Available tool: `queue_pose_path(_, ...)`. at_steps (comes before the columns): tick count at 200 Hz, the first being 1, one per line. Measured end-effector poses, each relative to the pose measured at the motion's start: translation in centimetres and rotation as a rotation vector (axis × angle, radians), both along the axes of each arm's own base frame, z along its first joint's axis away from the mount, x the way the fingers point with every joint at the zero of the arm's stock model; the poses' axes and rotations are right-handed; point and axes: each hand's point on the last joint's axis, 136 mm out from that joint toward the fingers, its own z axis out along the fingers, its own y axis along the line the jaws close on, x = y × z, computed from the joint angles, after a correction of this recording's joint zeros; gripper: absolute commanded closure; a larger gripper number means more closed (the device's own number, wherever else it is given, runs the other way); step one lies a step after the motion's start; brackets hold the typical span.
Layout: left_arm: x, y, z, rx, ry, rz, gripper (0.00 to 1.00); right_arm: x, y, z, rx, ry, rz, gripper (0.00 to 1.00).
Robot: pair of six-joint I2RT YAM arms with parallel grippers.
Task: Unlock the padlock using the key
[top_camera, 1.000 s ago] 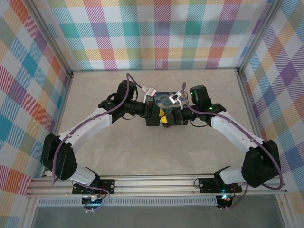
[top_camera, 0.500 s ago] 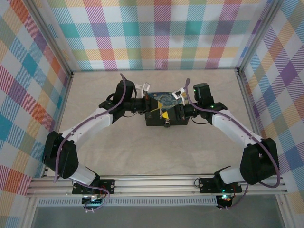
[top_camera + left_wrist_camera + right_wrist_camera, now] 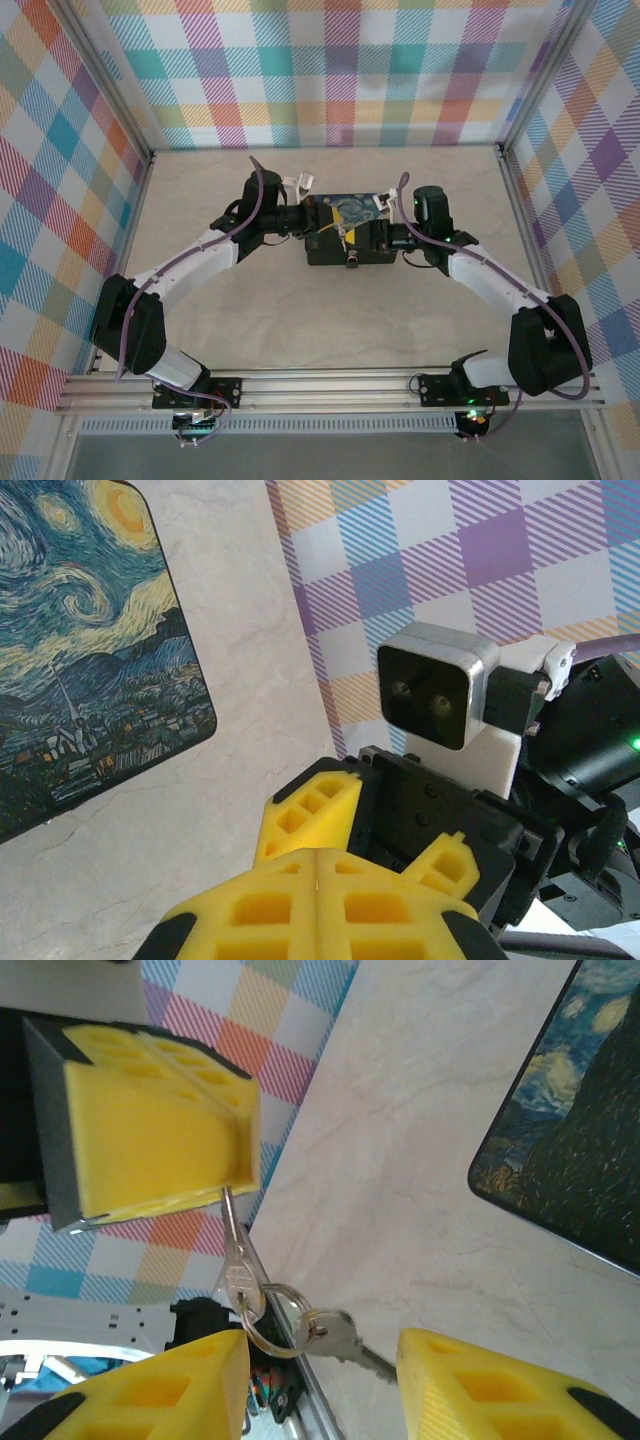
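On the desk [image 3: 300, 320] the box [image 3: 352, 210] sits toward the far edge, the padlock [image 3: 352, 262] seemingly on its near side. The left end effector [image 3: 150, 1130] is clenched on the key [image 3: 238, 1280] by its blade; the right end effector [image 3: 320, 1390] is released. Best regrip by the bow, freeing the blade.

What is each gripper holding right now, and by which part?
Left gripper pinches the key bunch by one key's blade tip; the rest dangles. Right gripper is open, holding nothing.

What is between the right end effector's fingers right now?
The keys, dangling from the shut left end effector, hang between the right end effector's open fingers, seen in the right wrist view.
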Motion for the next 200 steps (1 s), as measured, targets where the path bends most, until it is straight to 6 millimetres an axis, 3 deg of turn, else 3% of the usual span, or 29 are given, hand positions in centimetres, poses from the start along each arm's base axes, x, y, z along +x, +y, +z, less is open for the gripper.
queue_pose_path(32,-0.1,0.0,0.0,-0.001,0.001,-0.003,1.00,0.3,-0.2,1.9,0.030,-0.045,-0.034,0.55)
queue_pose_path(75,0.0,-0.1,0.1,-0.009,-0.005,-0.002,1.00,0.7,-0.1,2.9,0.062,-0.048,-0.053,0.54)
queue_pose_path(200,0.3,-0.3,1.2,-0.054,-0.017,0.007,1.00,1.5,0.3,2.6,0.111,-0.015,-0.076,0.58)
